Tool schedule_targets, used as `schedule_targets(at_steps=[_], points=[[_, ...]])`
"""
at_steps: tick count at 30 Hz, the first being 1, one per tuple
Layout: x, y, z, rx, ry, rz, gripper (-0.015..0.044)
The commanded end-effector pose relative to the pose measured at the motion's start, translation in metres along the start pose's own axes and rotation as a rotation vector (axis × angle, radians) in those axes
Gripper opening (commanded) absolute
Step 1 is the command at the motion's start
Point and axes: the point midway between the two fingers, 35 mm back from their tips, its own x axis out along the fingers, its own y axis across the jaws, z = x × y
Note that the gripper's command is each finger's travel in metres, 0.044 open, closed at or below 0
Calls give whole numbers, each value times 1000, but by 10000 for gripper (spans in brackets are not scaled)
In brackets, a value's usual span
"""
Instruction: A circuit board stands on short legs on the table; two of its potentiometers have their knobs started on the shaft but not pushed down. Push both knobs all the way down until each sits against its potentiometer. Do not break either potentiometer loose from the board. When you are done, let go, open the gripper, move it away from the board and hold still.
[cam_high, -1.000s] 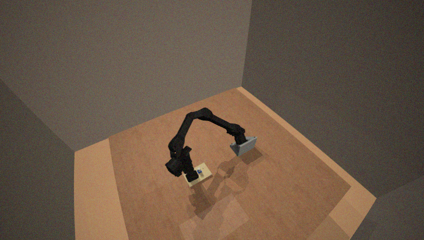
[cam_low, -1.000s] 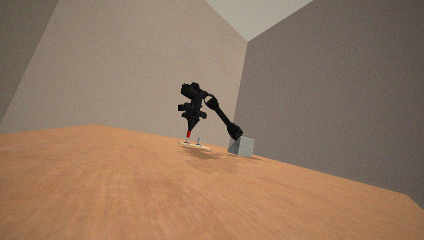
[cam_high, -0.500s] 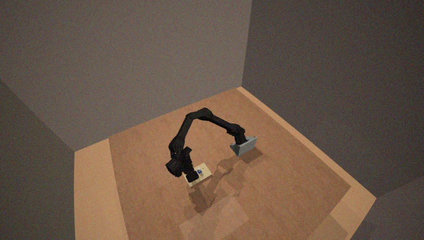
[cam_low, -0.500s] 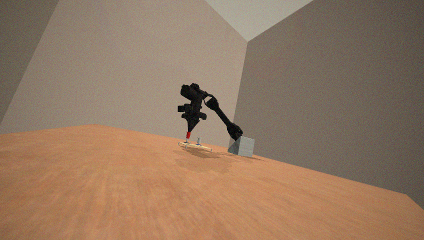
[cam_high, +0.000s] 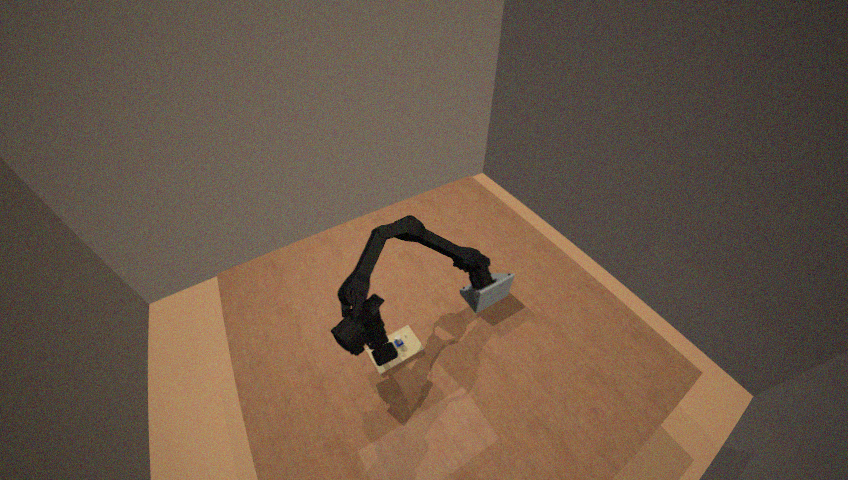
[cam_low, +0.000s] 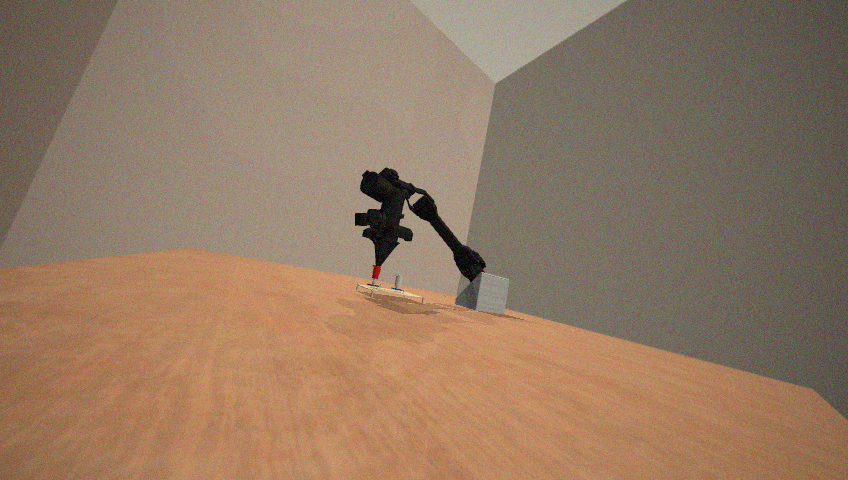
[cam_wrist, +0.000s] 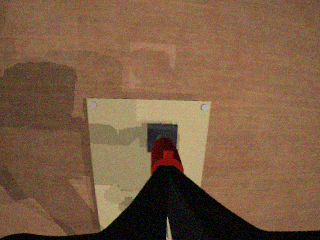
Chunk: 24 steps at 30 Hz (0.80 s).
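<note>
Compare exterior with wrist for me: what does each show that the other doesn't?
Exterior only: the upright grey knob over its blue potentiometer, the board's short legs, and the arm's grey base block.

Wrist only: pale round spots at two board corners, and the dark potentiometer's square outline.

Both: the board, and the red knob at the shut gripper's fingertips.

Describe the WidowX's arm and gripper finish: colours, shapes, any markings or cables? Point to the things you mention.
The arm (cam_high: 368, 256) (cam_low: 445, 233) is matte black throughout, with slim links between chunkier, rounded joints. The gripper (cam_low: 377, 265) (cam_wrist: 164, 172) is black too, its fingers broad at the back and tapering to narrow tips. No markings I can make out; cables, can't tell at this resolution.
</note>
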Motion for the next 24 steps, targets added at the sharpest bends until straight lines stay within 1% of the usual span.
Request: schedule_targets(at_steps=[1,24], points=[[4,-2,1,4,4,-1,0],[7,-2,1,4,4,-1,0]])
